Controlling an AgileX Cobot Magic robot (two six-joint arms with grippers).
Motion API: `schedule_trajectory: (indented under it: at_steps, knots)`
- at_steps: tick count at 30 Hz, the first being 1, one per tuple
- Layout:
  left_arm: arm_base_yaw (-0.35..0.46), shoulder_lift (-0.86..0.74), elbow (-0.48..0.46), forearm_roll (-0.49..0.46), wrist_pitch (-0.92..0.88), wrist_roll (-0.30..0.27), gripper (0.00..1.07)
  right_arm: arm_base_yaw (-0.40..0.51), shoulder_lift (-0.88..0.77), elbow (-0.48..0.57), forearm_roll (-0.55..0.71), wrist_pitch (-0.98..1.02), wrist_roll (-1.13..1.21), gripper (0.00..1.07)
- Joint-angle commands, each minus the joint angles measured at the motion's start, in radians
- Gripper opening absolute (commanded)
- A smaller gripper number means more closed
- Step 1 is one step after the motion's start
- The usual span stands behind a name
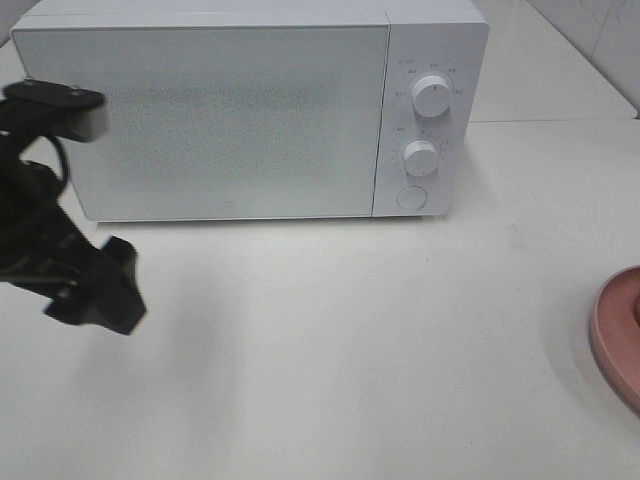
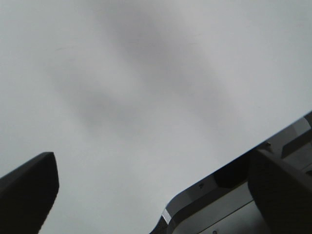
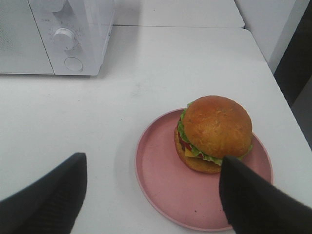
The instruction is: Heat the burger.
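Right wrist view: white table (image 3: pixel 146 97), pale wall beyond. Ahead of right gripper (image 3: pixel 153 192), jaws spread wide and empty, pink plate (image 3: pixel 161 180) carrying burger (image 3: pixel 214 132), just before the far finger. Farther off, white microwave (image 1: pixel 250 110), door closed. Left gripper (image 2: pixel 151 195) near its corner, wide apart, holding nothing.

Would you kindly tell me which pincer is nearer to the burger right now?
The right pincer: it hovers open just above the burger on its pink plate. The left pincer is far across the table, by the microwave's door.
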Motion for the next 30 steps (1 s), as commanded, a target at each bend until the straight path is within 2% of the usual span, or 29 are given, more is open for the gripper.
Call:
schedule_trajectory:
  at_steps: [1,3,6,8,11,17,22,25,30]
  knots:
    - [0.039,-0.025,0.004,0.014,0.038,-0.01,0.98,-0.006,-0.027,0.003,0.001,-0.001,-0.014,0.75]
    - [0.248,-0.077,0.004,0.029,0.092,0.009,0.98,-0.006,-0.027,0.003,0.001,-0.001,-0.014,0.75]
    - [0.288,-0.086,0.004,0.027,0.101,0.004,0.98,-0.006,-0.027,0.003,0.001,-0.001,-0.014,0.75]
    - [0.423,-0.139,0.004,-0.02,0.135,-0.02,0.98,-0.006,-0.027,0.003,0.001,-0.001,-0.014,0.75]
    - [0.47,-0.185,0.005,-0.033,0.186,-0.02,0.98,-0.006,-0.027,0.003,0.001,-0.001,-0.014,0.75]
    - [0.473,-0.291,0.053,-0.026,0.19,-0.019,0.98,-0.006,-0.027,0.003,0.001,-0.001,-0.014,0.75]
    - [0.473,-0.44,0.185,-0.019,0.171,-0.018,0.98,-0.006,-0.027,0.003,0.001,-0.001,-0.014,0.75]
    - [0.473,-0.502,0.227,-0.024,0.173,-0.018,0.98,-0.006,-0.027,0.003,0.001,-0.001,-0.014,0.75]
    - [0.473,-0.701,0.34,-0.026,0.169,-0.018,0.98,-0.006,-0.027,0.003,0.001,-0.001,-0.014,0.75]
